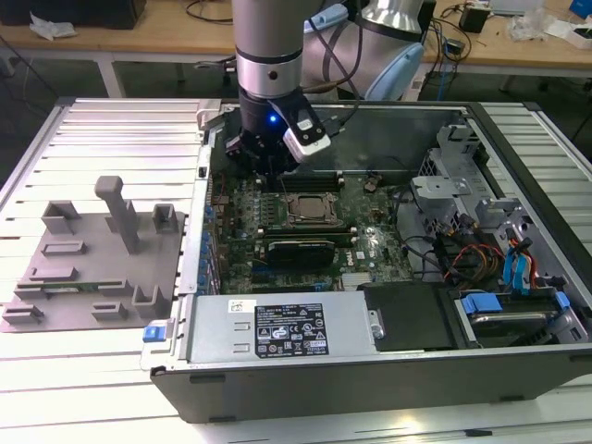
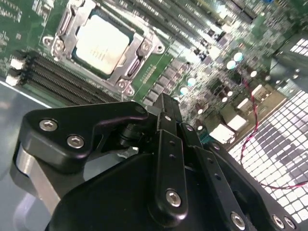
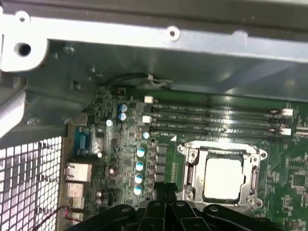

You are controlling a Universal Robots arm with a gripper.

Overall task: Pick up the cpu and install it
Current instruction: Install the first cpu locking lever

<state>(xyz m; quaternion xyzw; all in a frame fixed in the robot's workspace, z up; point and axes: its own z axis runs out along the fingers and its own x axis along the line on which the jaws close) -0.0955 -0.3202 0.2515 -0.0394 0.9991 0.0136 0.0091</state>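
**Task item.** The cpu (image 2: 102,44) lies flat inside the socket frame (image 3: 188,169) on the green motherboard (image 1: 370,242). Its pale metal top faces up and its edges run square with the frame. It shows this way in both wrist views and in the exterior view. Whether the frame is latched over it cannot be told.

**Tool.** The gripper (image 1: 270,171) hangs from the arm inside the open computer case (image 1: 370,393). It is above the board and just beside the socket frame, off the frame's side toward the exterior view's left. It is apart from the cpu. Its black linkage bars show in the second wrist view, and the jaws are shut on nothing.

**Surroundings.**
- Black memory slots (image 3: 216,118) run in parallel rows just beside the socket frame.
- A silver power supply (image 1: 287,328) with a label on top sits in the case, apart from the socket frame on the side nearer the exterior camera.
- Drive bays with blue tabs (image 1: 481,305) stand well apart from the socket frame, toward the exterior view's right.
- A grey fixture tray (image 1: 92,264) with upright posts lies outside the case, well apart from the socket frame, toward the exterior view's left.
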